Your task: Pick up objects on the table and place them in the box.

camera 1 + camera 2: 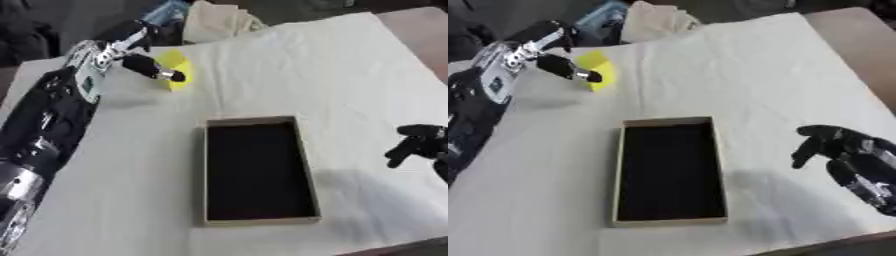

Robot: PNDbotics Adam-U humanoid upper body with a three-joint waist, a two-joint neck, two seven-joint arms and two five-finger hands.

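A small yellow object stands on the white cloth at the far left. My left hand is right at it. The thumb lies across the object's front, and the other fingers point up and away behind it, not closed round it. An open cardboard box with a dark inside lies in the middle of the table, and nothing shows inside it. My right hand hovers to the right of the box, fingers relaxed and drooping, holding nothing.
The white cloth covers the table, with bare room at the far right and in front of the box. Beige fabric and a blue thing lie beyond the far edge. The table's brown corner shows at upper right.
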